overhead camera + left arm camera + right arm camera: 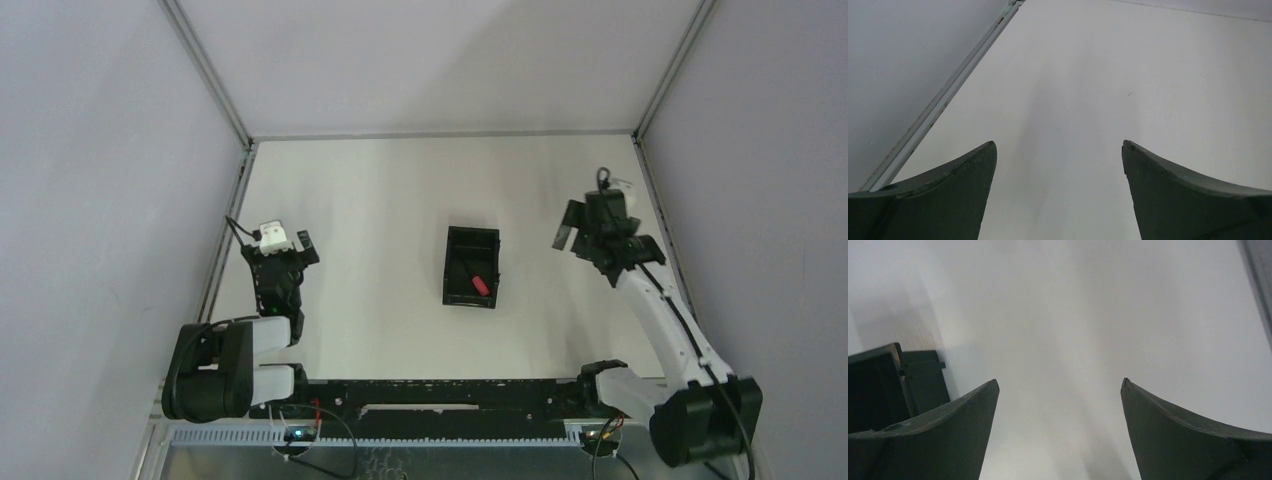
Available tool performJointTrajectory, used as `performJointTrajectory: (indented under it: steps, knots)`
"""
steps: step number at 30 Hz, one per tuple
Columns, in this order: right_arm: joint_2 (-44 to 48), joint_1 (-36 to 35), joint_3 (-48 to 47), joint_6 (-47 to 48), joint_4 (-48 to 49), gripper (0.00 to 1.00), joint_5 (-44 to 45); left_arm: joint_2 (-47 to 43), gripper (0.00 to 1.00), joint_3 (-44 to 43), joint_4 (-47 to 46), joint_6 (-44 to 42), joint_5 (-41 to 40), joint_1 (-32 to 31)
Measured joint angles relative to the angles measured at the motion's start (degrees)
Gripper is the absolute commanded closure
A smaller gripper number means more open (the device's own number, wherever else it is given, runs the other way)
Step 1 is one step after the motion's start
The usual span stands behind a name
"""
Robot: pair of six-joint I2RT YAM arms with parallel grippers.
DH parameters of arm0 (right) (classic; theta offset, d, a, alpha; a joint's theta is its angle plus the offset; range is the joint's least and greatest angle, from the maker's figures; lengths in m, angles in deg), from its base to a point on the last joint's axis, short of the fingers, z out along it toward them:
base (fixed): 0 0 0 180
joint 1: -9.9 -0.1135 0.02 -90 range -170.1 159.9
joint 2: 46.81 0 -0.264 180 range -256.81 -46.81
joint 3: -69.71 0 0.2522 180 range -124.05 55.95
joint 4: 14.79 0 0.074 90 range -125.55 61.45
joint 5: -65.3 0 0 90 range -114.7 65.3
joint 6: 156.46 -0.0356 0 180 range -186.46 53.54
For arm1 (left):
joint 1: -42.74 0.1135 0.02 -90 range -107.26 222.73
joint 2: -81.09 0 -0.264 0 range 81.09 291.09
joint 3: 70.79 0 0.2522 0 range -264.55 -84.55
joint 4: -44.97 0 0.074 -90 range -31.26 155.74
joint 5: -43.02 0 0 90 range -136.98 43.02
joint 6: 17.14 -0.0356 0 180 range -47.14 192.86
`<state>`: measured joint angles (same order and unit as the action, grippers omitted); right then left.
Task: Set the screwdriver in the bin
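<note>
The black bin [454, 278] stands in the middle of the white table. Inside it lies the screwdriver [480, 283], its red handle near the bin's right front corner and its thin dark shaft running toward the back left. My right gripper [572, 232] hangs to the right of the bin, open and empty; in the right wrist view its fingers [948, 435] frame bare table, with a corner of the bin [878, 385] at the left edge. My left gripper [290, 250] sits far left of the bin, open, its fingers [943, 195] over bare table.
Grey walls enclose the table [380, 200] on three sides. A metal rail [948, 92] runs along the table's left edge, close to my left gripper. A black bar [440, 395] carrying the arm bases lines the near edge.
</note>
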<state>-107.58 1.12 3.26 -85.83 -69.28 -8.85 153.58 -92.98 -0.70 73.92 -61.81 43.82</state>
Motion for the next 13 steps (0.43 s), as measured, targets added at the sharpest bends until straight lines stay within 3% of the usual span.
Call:
performJointTrajectory:
  steps: [4, 13]
  knots:
    - [6.38, 4.0, 1.01, 0.0, -0.11, 0.0, -0.55, 0.0, 0.0, 0.0, 0.0, 0.0, 0.0, 0.0]
    - [12.92, 4.63, 1.88, -0.02, 0.59, 0.0, -0.37, 0.0, 0.0, 0.0, 0.0, 0.0, 0.0, 0.0]
